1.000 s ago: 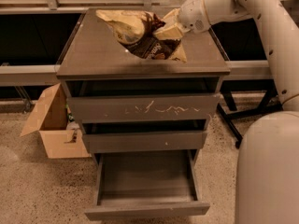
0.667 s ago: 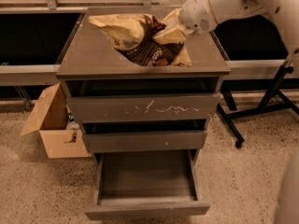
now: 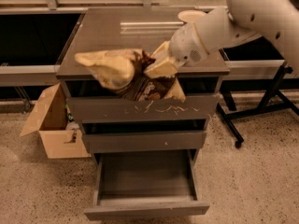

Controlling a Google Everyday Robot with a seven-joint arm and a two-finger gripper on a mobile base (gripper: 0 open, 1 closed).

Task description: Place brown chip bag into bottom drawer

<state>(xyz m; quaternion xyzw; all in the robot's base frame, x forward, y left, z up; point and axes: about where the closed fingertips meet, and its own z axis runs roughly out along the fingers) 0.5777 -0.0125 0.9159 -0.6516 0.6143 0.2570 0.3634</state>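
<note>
tool (image 3: 161, 68) clamped on the brown chip bag (image 3: 114, 71), held at the front edge of the counter (image 3: 93, 36), bag sticking out toward 9 o'clock. bottom drawer (image 3: 145, 174) pulled open at 6 o'clock, well below. beige bowl (image 3: 191, 16) on counter at 1 o'clock. cardboard box (image 3: 49, 125) on floor at 8 o'clock.

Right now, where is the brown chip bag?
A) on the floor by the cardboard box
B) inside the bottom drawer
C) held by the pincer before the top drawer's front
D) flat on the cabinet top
C: the pincer grips the brown chip bag in the air at the front edge of the cabinet, above the open bottom drawer.
</note>
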